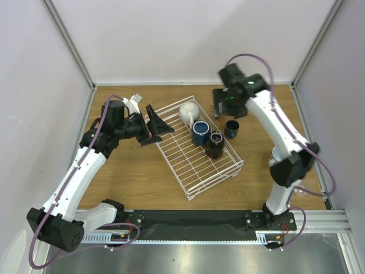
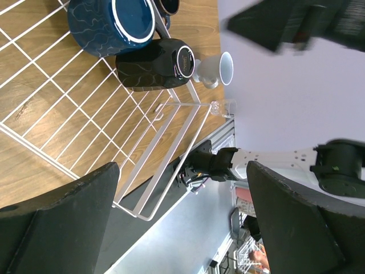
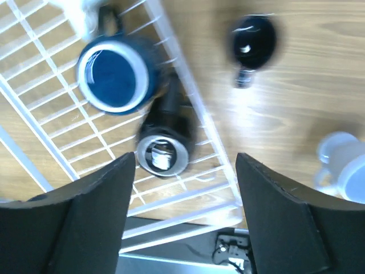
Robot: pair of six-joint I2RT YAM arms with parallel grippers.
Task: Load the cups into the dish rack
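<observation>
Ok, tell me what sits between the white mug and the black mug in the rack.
The navy blue mug sits between the white mug and the black mug, in a row inside the dish rack. The top view shows it.

Desk (image 1: 142,171): my work surface, brown wood grain.
Walls (image 1: 188,34): plain pale panels on three sides of me.
Corner posts (image 1: 68,40): grey metal.
Light: even.

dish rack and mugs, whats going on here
Mugs are sitting in the dish rack. A cream-white mug, a navy blue mug and a black mug are in it; a dark navy mug and a pale grey-blue mug are on the table. Both claws are open and empty, the right claw above the rack's edge, the left claw at its left side.
</observation>
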